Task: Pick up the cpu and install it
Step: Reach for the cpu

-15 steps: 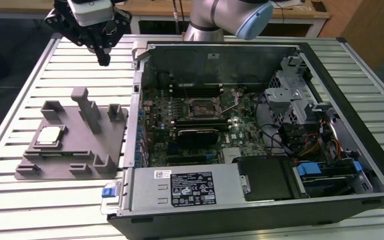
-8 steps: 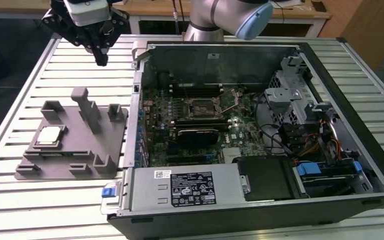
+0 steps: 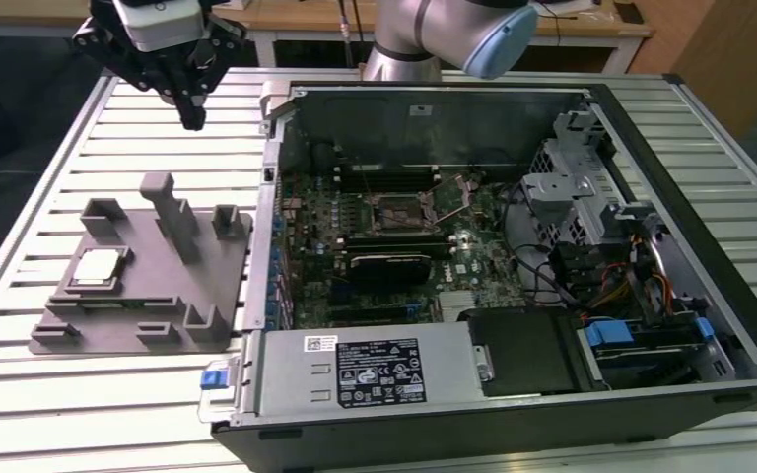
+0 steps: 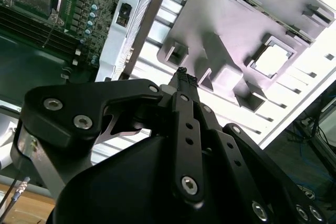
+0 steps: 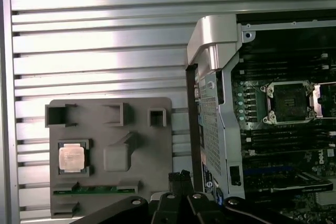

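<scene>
- Exterior view: the gripper (image 3: pixel 193 116), fingers pressed together and carrying nothing, hangs high over the far end of the slatted metal table (image 3: pixel 129 148). The cpu (image 3: pixel 100 268) lies flat in a pocket of the grey plastic fixture (image 3: pixel 142 315). It is nearer the camera and a little toward the exterior view's left of the gripper, well apart from it and not yet lifted. The open case (image 3: pixel 418 128) stands to the exterior view's right, its silvery-framed socket (image 3: pixel 398 209) bare amid green board.
- Second wrist view: the black gripper (image 4: pixel 184 77) tapers to a closed tip over the upright blocks of the fixture (image 4: pixel 220 3). The cpu (image 4: pixel 273 59), a glare-bright square, sits beyond it in its recess.
- First wrist view: the cpu (image 5: pixel 72 157) has a silvery top with a pale tan rim, and being square it has no long axis. It rests on the fixture (image 5: pixel 152 145) on the side away from the case (image 5: pixel 210 40). The gripper (image 5: pixel 180 178) hovers between cpu and case, by the fixture's edge nearest the case.
</scene>
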`<state>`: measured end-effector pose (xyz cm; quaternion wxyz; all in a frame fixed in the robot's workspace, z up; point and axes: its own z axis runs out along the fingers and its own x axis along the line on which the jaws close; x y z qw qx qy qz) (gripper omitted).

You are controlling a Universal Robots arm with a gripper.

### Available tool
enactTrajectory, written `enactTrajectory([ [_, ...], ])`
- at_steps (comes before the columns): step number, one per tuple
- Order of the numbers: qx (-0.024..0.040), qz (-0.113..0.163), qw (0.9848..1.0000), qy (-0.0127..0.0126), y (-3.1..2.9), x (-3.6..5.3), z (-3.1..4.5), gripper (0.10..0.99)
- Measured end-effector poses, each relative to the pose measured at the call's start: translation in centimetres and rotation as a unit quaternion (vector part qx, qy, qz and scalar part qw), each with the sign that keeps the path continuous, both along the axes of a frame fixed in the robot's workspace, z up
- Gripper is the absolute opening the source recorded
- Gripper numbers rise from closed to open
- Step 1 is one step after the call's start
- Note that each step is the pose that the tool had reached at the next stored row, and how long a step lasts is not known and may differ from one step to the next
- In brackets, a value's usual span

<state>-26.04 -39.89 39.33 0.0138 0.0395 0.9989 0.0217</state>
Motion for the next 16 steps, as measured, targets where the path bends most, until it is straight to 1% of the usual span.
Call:
enactTrajectory([
  [16, 0.0000, 0.000, 1.0000, 0.0000, 0.00, -1.20, 0.00, 0.106],
])
